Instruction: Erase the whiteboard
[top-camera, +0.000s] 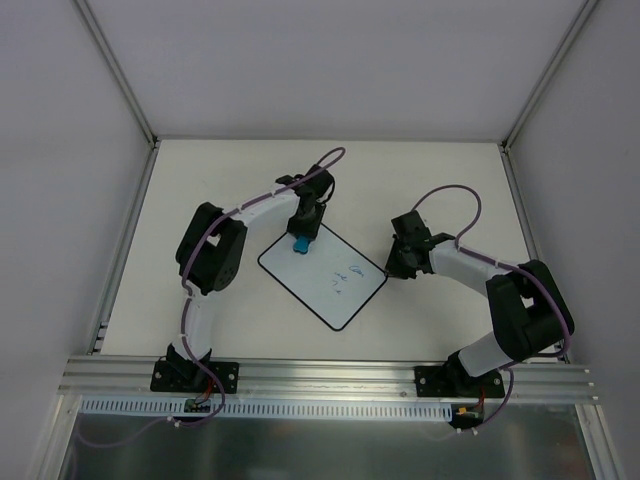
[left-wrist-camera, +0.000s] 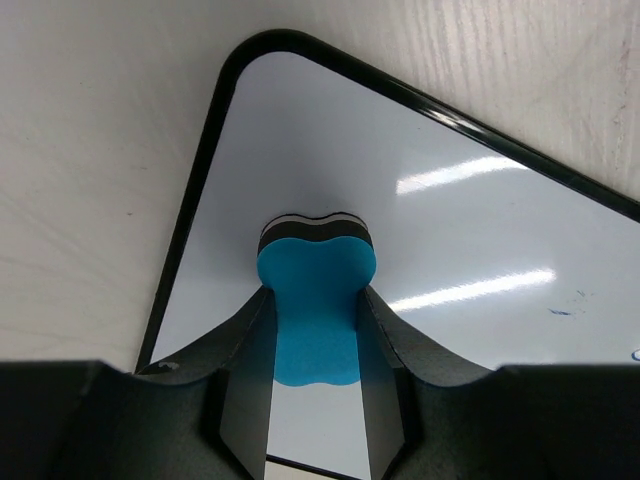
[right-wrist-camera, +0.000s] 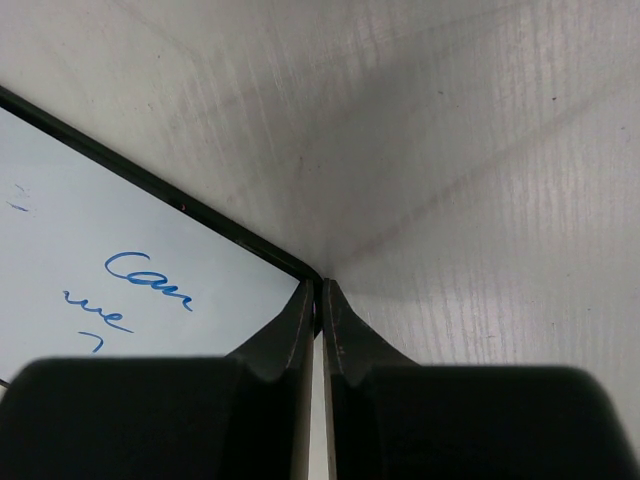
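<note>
While the left fingers (left-wrist-camera: 240, 380) clamp a blue eraser block (left-wrist-camera: 315, 300) at 11 o'clock on the black-rimmed white whiteboard (top-camera: 335, 285), the right fingers (right-wrist-camera: 300, 340) pinch its rim at the 3 o'clock corner.

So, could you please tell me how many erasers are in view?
1. The blue eraser is clamped in the left gripper and rests on the whiteboard near one rounded corner. The right gripper, shut at the board's edge, holds none. No other eraser is visible.

Left end effector (left-wrist-camera: 315, 295) clamping blue eraser (left-wrist-camera: 315, 265), resting on whiteboard (left-wrist-camera: 450, 140) (near a corner)
</note>
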